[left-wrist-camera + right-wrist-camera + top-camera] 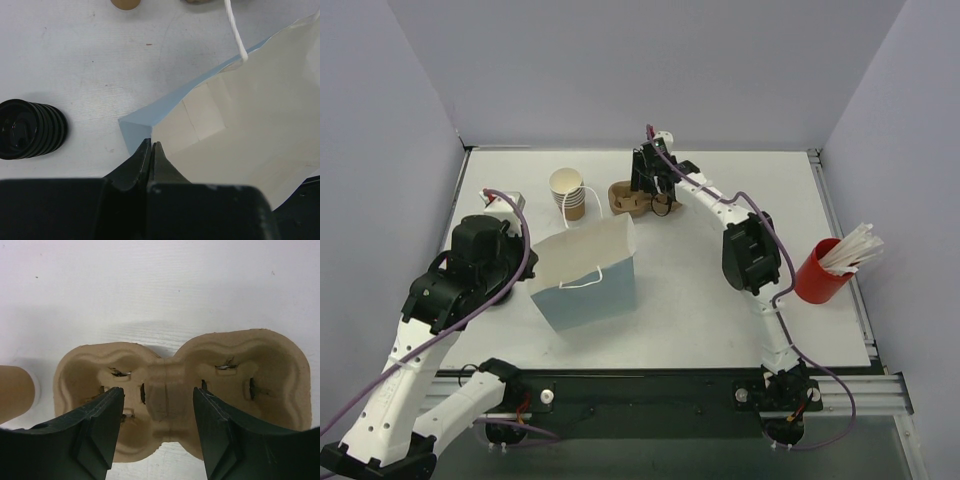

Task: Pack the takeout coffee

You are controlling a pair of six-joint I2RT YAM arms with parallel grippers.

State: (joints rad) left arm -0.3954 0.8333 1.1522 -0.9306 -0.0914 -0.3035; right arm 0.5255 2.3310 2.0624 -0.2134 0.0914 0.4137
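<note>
- Currently the right gripper (157, 392) is open, fingers astride the middle ridge of the pulp tray (250, 347), holding nothing. It is likely lined up to pinch that ridge as a handle.
- Tray stands at far middle of the table, just right of the lidless cup stack (568, 195) and behind the blue paper bag (588, 290). Both hollows are empty.
- Left gripper (151, 146) is clamped on the bag's rim corner, probably to steady it and keep the mouth open for loading.
- Black lid stack (30, 129) sits left of the bag.
- No lidded coffee cup shows in any view; cannot tell where they are.
- Overhead, the right gripper hides part of the tray. Bag floor is mostly unseen. Cup stack is cut off in the right wrist view.
</note>
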